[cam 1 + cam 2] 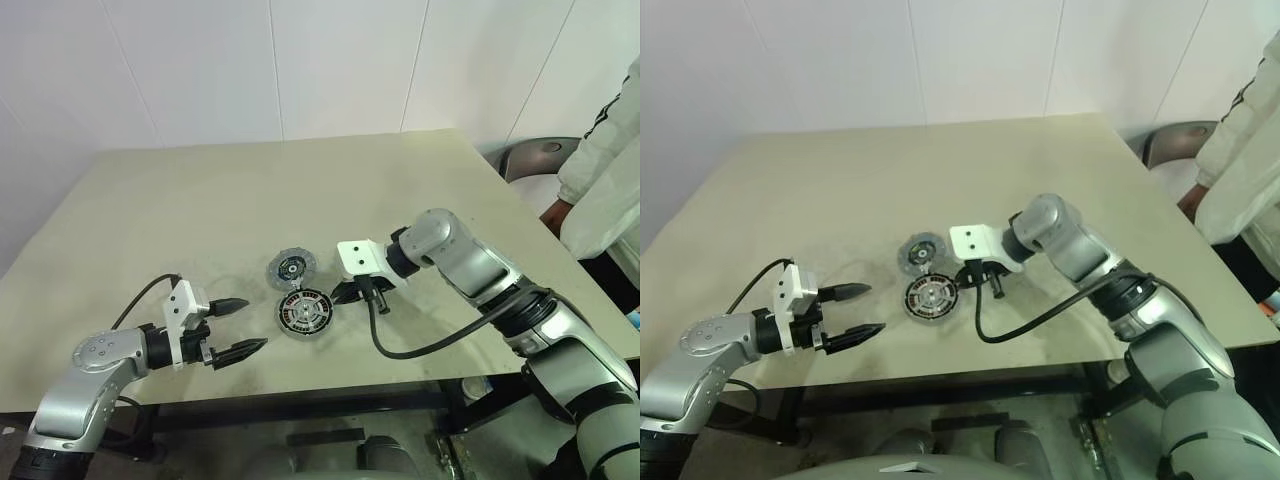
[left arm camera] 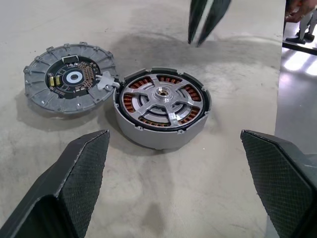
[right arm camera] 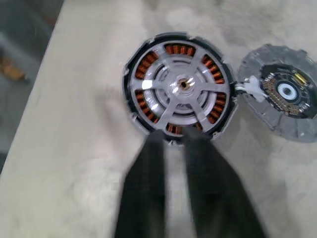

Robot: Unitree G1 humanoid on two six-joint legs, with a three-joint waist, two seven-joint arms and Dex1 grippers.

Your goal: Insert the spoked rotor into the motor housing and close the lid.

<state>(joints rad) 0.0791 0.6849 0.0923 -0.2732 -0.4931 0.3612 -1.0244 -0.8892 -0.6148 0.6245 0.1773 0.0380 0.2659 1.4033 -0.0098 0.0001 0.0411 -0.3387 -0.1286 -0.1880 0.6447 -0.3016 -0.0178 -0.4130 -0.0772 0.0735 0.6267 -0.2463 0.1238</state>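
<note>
Right gripper (image 3: 171, 141) hovers at the housing's (image 2: 159, 106) rim, fingers slightly parted, holding nothing; left gripper (image 1: 240, 326), lower left, gapes empty. Rotor (image 3: 181, 85) already sits inside, mid-frame. Lid (image 2: 69, 83), touching it, looks stiff, metallic, probably slippery: grip its edge. Table (image 1: 200, 200) is bare beige; white walls.

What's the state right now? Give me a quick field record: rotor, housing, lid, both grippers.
spoked rotor: seated inside the motor housing, spokes and hub facing up
motor housing: on the table, copper windings visible between the spokes
lid: lying open beside the housing, touching its rim, not yet closed
left gripper: open, empty, short of the housing
right gripper: fingers a little apart, holding nothing, at the housing's edge
table: bare apart from the motor parts
</note>
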